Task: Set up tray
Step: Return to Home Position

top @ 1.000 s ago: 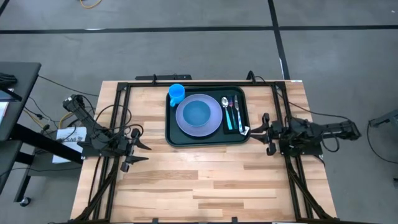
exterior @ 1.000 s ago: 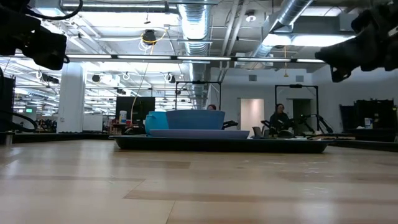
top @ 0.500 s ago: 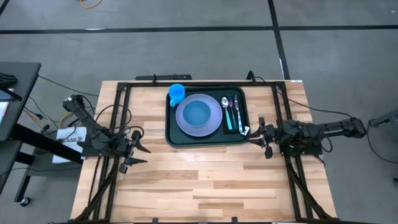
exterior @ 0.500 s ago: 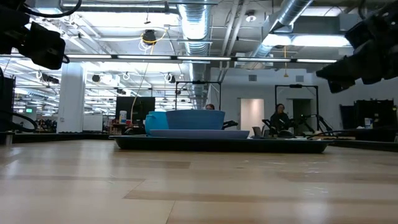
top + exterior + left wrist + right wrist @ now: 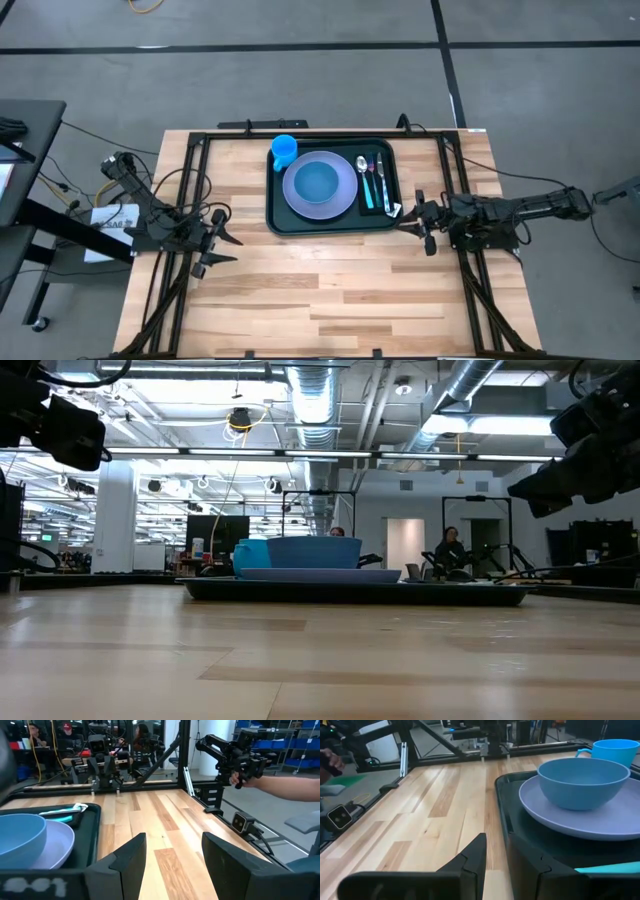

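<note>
The dark green tray (image 5: 272, 215) lies on the far middle of the wooden table. It carries a lavender plate (image 5: 346, 200) with a blue bowl (image 5: 318, 182) on it. A blue cup (image 5: 284, 150) stands at its far left corner, and a spoon (image 5: 362, 165) and teal-handled cutlery (image 5: 377, 185) lie along its right side. My right gripper (image 5: 405, 215) hovers just off the tray's near right corner (image 5: 502, 800), above the table, its fingers (image 5: 496, 852) a narrow gap apart and empty. My left gripper (image 5: 232, 243) waits open near the table's left edge, also seen as (image 5: 172, 855).
Black frame rails (image 5: 190, 200) run along the table's left, right and far sides. The near half of the tabletop (image 5: 330, 290) is bare wood. Beyond the table's near side a person's arm (image 5: 285, 785) reaches to another robot arm; other people sit in the room behind.
My right gripper has sunk a little beside the tray's near right corner and tipped its fingers somewhat downward. The tray and everything on it have stayed put.
</note>
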